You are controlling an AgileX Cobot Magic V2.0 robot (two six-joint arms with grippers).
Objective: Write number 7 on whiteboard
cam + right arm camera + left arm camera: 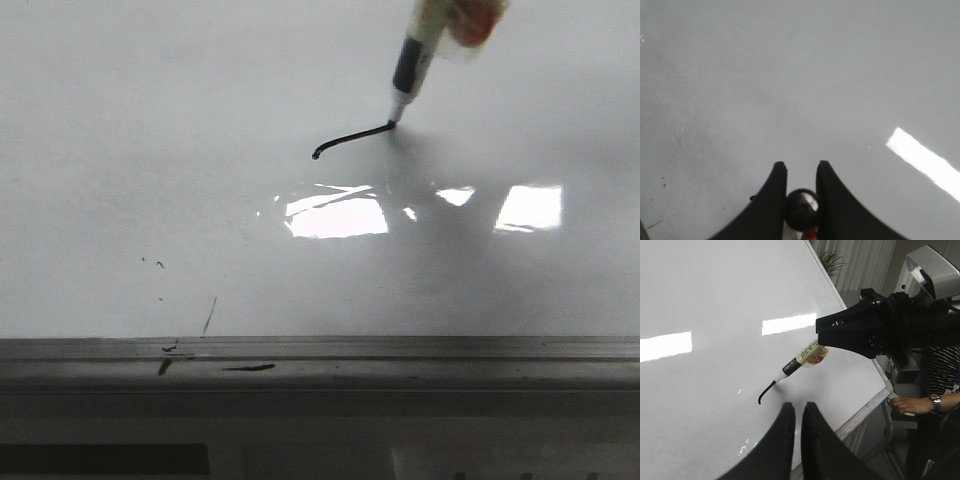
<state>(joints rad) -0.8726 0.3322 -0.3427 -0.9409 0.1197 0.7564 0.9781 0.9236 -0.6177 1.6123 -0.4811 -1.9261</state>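
The whiteboard (pixel 140 150) is a glossy white board with a grey ledge (pixel 420 350) along its near edge. My right gripper (pixel 800 167) is shut on a black-capped marker (pixel 801 209). The marker (pixel 409 68) slants down, with its tip touching the board. Of the number 7 (pixel 350 137) only a short, slanted black stroke with a hooked left end shows, and it ends at the marker tip. In the left wrist view the right gripper (pixel 819 333) holds the marker (pixel 796 364) over the stroke (pixel 766 392). My left gripper (pixel 797 407) is shut and empty, held back from the board, away from the stroke.
Bright light reflections (pixel 335 215) lie on the board below the stroke. Small stray black marks (pixel 208 317) sit near the ledge, which also bears a dash (pixel 248 368). A person's hand with a watch (pixel 920 402) rests past the board's edge, with a plant (pixel 832 262) farther off.
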